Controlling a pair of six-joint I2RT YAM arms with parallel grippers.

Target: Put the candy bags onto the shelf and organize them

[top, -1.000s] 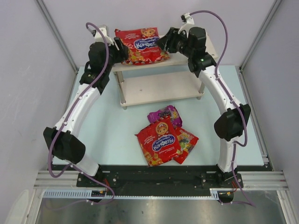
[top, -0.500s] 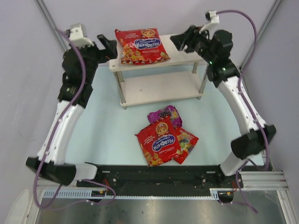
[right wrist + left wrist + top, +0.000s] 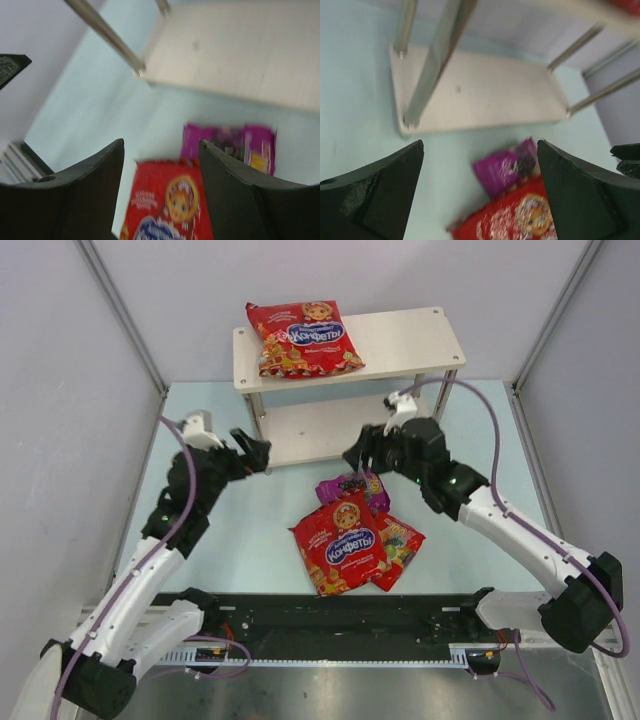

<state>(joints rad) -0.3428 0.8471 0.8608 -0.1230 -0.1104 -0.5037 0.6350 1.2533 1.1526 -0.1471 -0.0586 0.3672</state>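
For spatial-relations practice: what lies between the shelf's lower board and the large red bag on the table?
The small purple bag, meeting the large red bag and just short of the lower board; clearest in the top view.

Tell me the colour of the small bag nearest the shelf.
The small bag is purple, clearest in the left wrist view.

The pale-blue table (image 3: 240,530) carries the shelf (image 3: 420,335) and three candy bags (image 3: 340,540).

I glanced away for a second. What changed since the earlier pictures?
Both arms drew back from the shelf top toward the three table bags; left gripper and right gripper are open, empty. Those bags and the large red bag on the shelf stayed put.
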